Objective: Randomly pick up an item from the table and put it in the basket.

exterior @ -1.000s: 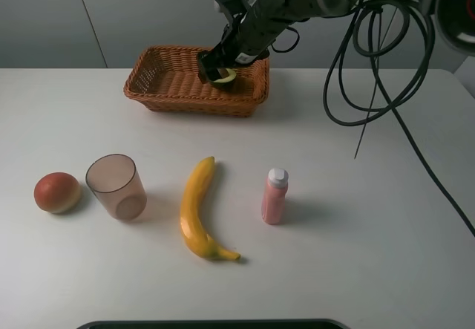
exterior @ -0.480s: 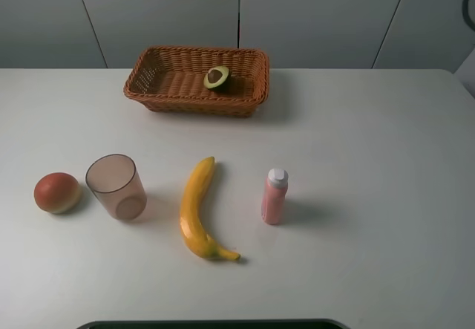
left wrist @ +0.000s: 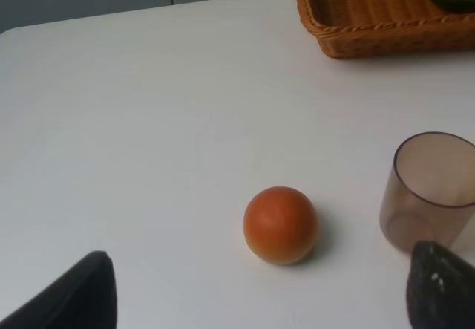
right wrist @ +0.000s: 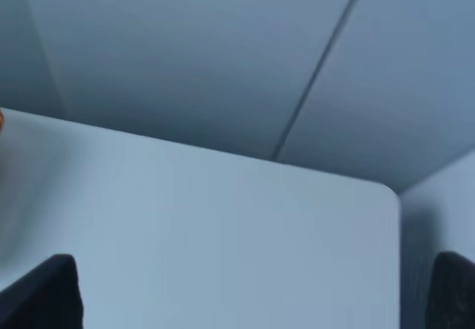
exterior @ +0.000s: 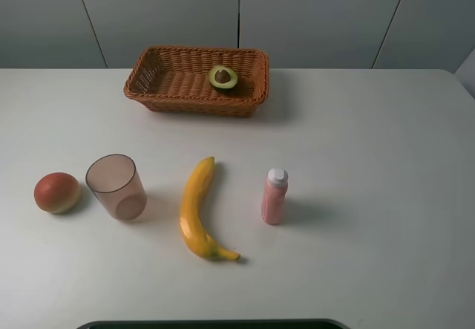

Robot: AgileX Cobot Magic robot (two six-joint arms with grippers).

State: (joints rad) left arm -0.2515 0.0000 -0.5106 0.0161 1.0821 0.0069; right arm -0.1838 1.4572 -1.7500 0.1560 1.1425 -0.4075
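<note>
- The left hand (left wrist: 252,288) shows only in its own wrist view, as two dark fingertips (left wrist: 74,292) set wide apart with nothing between them; it hangs spread above the bench (left wrist: 148,121).
- The right hand (right wrist: 256,292) likewise shows only in its wrist view, its two dark fingertips (right wrist: 41,292) wide apart and empty, over a bare corner of the bench with the grey wall behind.
- Neither hand appears in the high view.
- The avocado half (exterior: 223,77) lies in the basket (exterior: 159,84), cut face up with the brown pit showing, toward the basket's right end.
- The basket stands at the far side of the bench, well apart from everything else on it.
- On the near side of the basket, a row of things runs across the bench: a red-orange fruit (exterior: 57,192) farthest left, a clear pinkish cup (exterior: 115,186) just beside it, a banana (exterior: 197,210) lying lengthwise roughly below the basket's middle, and a pink bottle (exterior: 274,196) standing upright to the right of the banana.
- In the left wrist view, the fruit (left wrist: 280,224) sits between the fingertips' line of sight, with the cup (left wrist: 429,192) near it and the basket's corner (left wrist: 356,17) beyond.
</note>
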